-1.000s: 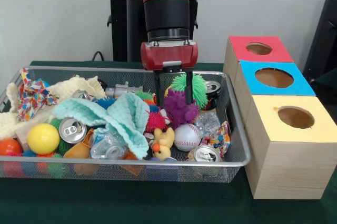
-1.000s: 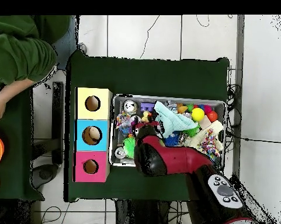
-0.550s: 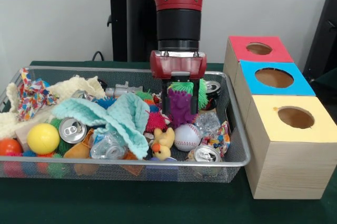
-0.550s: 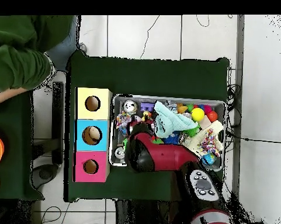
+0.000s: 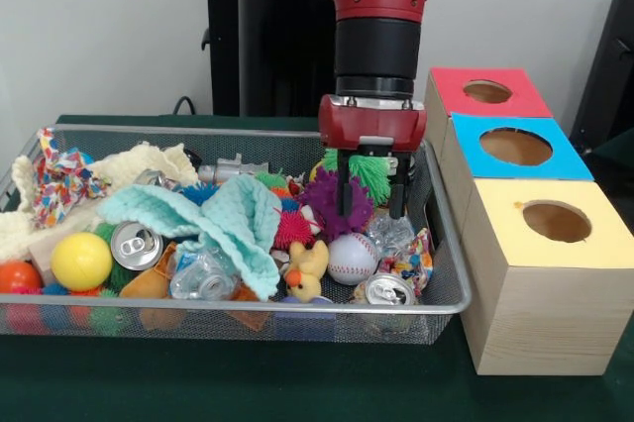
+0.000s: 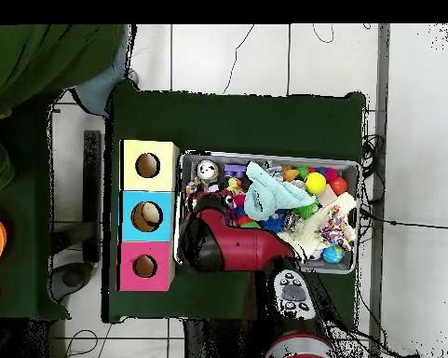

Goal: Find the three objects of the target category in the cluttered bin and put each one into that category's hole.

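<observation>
Wire mesh bin (image 5: 444, 244): one is seen.
Wooden boxes with holes: three are counted, red-topped (image 5: 487, 92), blue-topped (image 5: 515, 148), yellow-topped (image 5: 555, 224).
Drink cans: three are visible, at (image 5: 135, 244), (image 5: 388, 290) and (image 5: 400, 164).
Baseball (image 5: 351, 258): one.
Yellow ball (image 5: 81, 261): one.
Orange ball (image 5: 17, 276): one.
Rubber duck (image 5: 308, 271): one.
Mint knitted cloth (image 5: 213, 222): one.
Green spiky ball (image 5: 369, 166): one.
Purple toy (image 5: 331, 202): one.
Robot arm (image 5: 371, 36): one.

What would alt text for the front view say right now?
The red gripper hangs open over the right end of a wire bin crammed with toys, its fingers in front of a green spiky ball beside a purple toy. Three boxes with holes, red, blue and yellow, stand right of it.
</observation>
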